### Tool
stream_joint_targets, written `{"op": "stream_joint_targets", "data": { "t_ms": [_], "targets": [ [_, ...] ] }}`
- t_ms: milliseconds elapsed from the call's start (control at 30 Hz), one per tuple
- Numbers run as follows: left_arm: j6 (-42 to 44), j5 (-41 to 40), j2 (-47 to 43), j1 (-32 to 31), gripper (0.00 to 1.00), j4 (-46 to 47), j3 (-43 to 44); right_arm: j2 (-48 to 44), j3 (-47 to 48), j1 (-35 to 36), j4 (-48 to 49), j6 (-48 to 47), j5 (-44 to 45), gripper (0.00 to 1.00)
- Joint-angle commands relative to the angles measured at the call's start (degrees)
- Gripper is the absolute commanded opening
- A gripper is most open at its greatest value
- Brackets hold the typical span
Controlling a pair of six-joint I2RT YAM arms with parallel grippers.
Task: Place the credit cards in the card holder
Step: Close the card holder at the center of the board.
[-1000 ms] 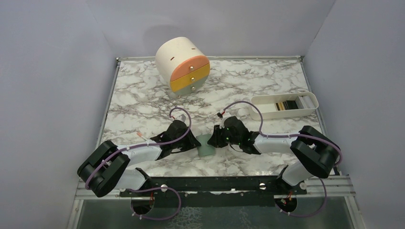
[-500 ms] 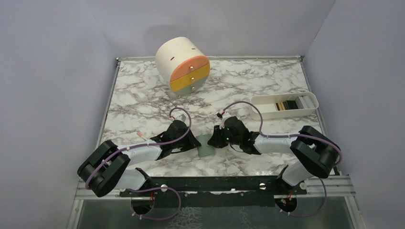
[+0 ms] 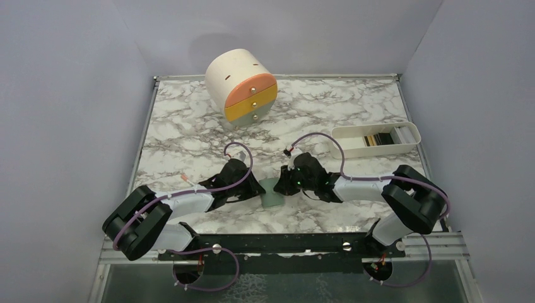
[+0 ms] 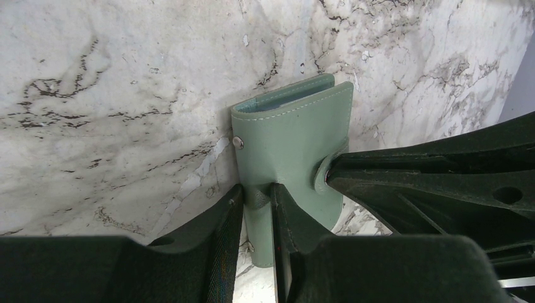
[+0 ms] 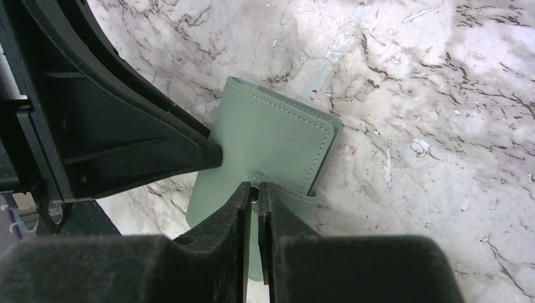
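Note:
The card holder (image 3: 271, 197) is a sage-green wallet lying closed on the marble between both arms, near the front edge. My left gripper (image 4: 257, 192) is shut on a fold of the card holder (image 4: 290, 136) at its near edge. My right gripper (image 5: 255, 189) is shut on the snap tab of the card holder (image 5: 271, 139), its fingers almost touching around the thin strap. In the top view the left gripper (image 3: 258, 189) and right gripper (image 3: 282, 187) meet over the wallet from either side. The credit cards (image 3: 377, 139) stand on edge in the white tray, black and tan ones showing.
The long white tray (image 3: 410, 134) sits at the right back of the table. A cream cylinder with orange, yellow and grey drawers (image 3: 243, 88) stands at the back centre. Grey walls enclose the table on three sides.
The right gripper's fingers have drawn closer together on the wallet's tab, and the right wrist has shifted slightly. The left arm and the wallet have stayed where they were.

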Motion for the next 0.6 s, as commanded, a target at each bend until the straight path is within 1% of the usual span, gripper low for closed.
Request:
{"op": "stream_joint_targets", "data": {
  "t_ms": [0,333,567],
  "targets": [
    [0.07,1.41,1.16,-0.28,0.24,-0.23,-0.28,3.25,0.83,1.81,-6.21,-1.54,-0.61,0.10],
    [-0.06,1.34,0.32,-0.26,0.25,-0.97,-0.32,2.73,-0.41,4.00,-9.16,-2.81,2.74,0.09],
    [-0.23,1.40,0.81,-0.27,0.25,-1.20,-0.20,2.50,-0.49,5.22,-14.22,-4.12,7.10,0.09]
  ]
}}
